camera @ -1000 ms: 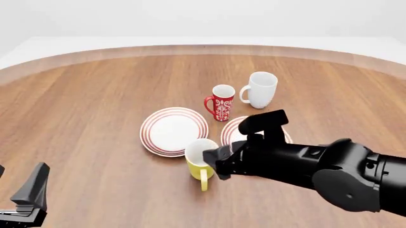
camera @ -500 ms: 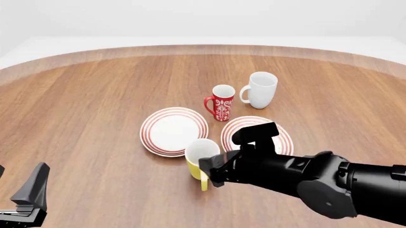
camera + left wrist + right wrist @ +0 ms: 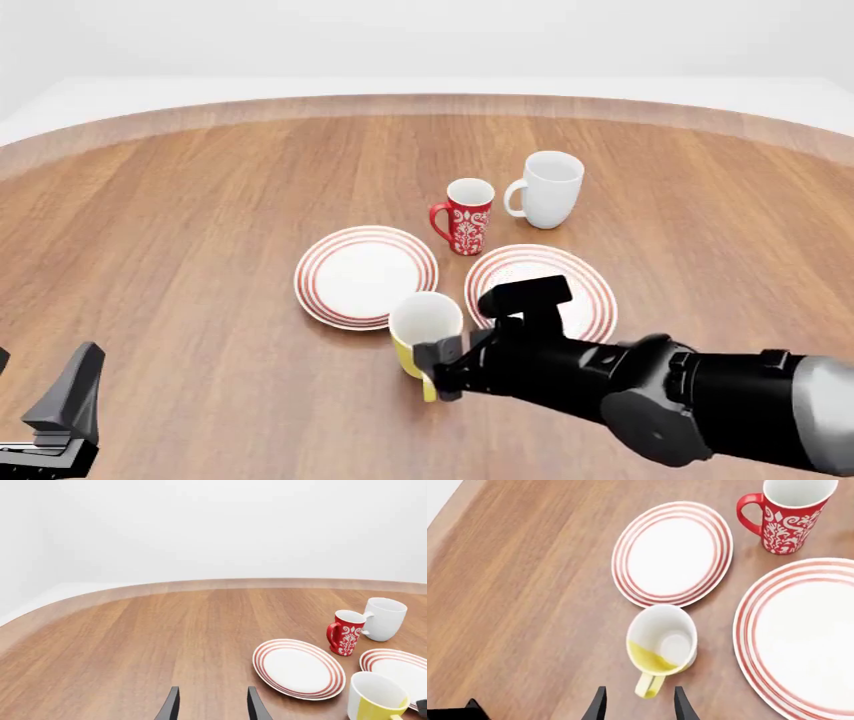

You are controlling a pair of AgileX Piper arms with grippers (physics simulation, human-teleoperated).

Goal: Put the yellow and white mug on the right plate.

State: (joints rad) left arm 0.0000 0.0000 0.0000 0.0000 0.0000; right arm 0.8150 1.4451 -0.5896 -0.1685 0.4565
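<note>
Yellow and white mug [image 3: 662, 645] upright beside right plate [image 3: 800, 635], right tool [image 3: 636, 705] open around its handle.

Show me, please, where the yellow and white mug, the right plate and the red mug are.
yellow and white mug [image 3: 662, 642]: right wrist view, white inside.
right plate [image 3: 578, 284]: front view, bare ringed rim.
red mug [image 3: 469, 226]: front view, patterned side.
</note>
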